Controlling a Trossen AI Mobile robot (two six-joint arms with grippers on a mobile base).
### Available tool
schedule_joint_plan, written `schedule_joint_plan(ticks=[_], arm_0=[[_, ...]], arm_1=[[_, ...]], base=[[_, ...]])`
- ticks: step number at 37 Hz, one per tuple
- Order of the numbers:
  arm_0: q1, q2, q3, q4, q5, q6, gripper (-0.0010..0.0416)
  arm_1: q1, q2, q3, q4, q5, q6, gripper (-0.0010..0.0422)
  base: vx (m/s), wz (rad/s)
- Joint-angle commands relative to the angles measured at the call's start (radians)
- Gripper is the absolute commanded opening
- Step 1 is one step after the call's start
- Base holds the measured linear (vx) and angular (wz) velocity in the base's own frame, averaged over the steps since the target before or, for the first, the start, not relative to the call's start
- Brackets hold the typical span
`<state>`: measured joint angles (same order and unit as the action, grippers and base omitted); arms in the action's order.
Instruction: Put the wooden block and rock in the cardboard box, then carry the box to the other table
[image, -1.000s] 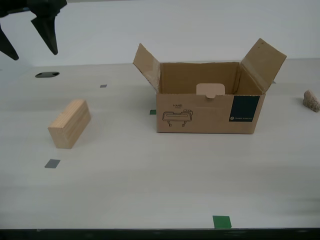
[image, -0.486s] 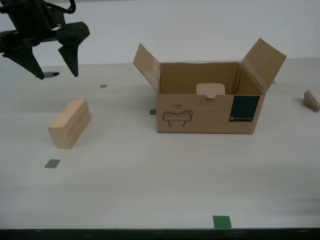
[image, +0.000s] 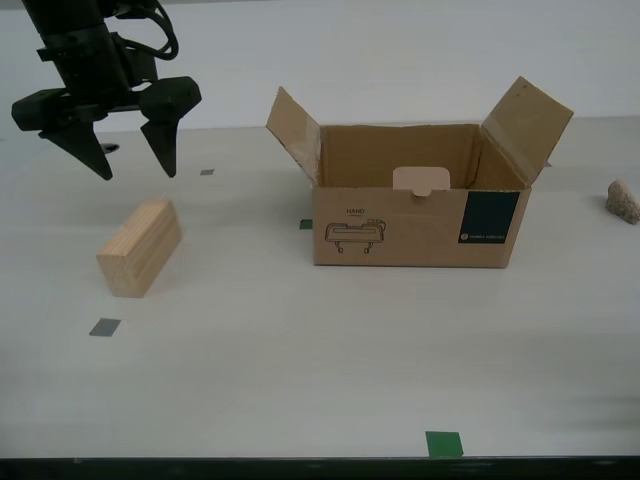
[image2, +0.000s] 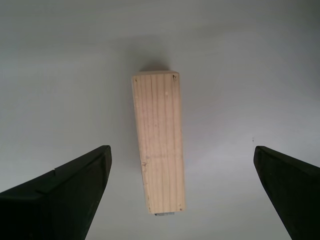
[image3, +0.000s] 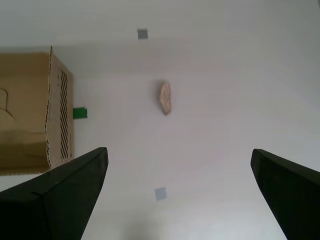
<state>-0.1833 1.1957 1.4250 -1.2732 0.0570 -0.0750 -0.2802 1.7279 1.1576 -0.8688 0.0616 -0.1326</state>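
Two loose things sit outside the container on the smooth off-white tabletop (image: 300, 380), the largest surface in view, dotted with small grey and green tape squares. Next in size is the brown corrugated cardboard box (image: 415, 215), standing open near the middle of the exterior view with its side flaps splayed outward and nothing visible inside. The light tan rectangular wooden block (image: 140, 247) lies well apart from the box, toward the exterior view's left, on a long face. My second gripper (image: 135, 165) hangs in the air above and just behind the block, jaws spread wide and holding nothing. The second wrist view shows the block (image2: 158, 142) centred between the two dark fingers, its long axis running up and down the picture and so square to the line between the fingers, meaning the jaws would close on its narrow width. The small, rough pinkish-tan rock (image: 622, 201) rests at the exterior view's far right, beyond the box. My first gripper (image3: 180, 200) looks down on the rock from well above, also wide open and empty, and does not appear in the exterior view. I judge the second arm the nearer to a grasp: a straight descent should suffice.
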Motion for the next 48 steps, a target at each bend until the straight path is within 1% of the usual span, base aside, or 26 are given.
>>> schedule_joint_plan(ticks=[1, 11, 19, 30, 41, 48], arm_0=[[0.000, 0.042, 0.001, -0.019, 0.000, 0.005, 0.0399], [0.000, 0.141, 0.001, 0.037, 0.000, 0.012, 0.0399], [-0.003, 0.203, 0.000, 0.051, 0.002, 0.010, 0.0399], [-0.008, 0.293, 0.000, 0.138, 0.001, 0.007, 0.0399], [-0.020, 0.400, 0.000, 0.166, 0.001, 0.003, 0.0397], [-0.027, 0.453, 0.000, 0.208, 0.000, -0.016, 0.0387]], arm_1=[[-0.001, 0.001, 0.001, -0.003, -0.002, 0.002, 0.0389], [-0.002, 0.001, 0.001, -0.022, -0.002, 0.003, 0.0389], [-0.002, 0.001, 0.001, -0.027, -0.002, 0.003, 0.0389], [-0.002, 0.001, 0.001, -0.027, -0.002, 0.003, 0.0389], [-0.002, 0.001, 0.001, -0.031, -0.002, 0.003, 0.0389], [-0.002, 0.001, 0.001, -0.037, -0.002, 0.002, 0.0389]], base=[[0.000, 0.000], [0.000, 0.000], [0.000, 0.000], [0.000, 0.000], [0.000, 0.000], [0.000, 0.000]])
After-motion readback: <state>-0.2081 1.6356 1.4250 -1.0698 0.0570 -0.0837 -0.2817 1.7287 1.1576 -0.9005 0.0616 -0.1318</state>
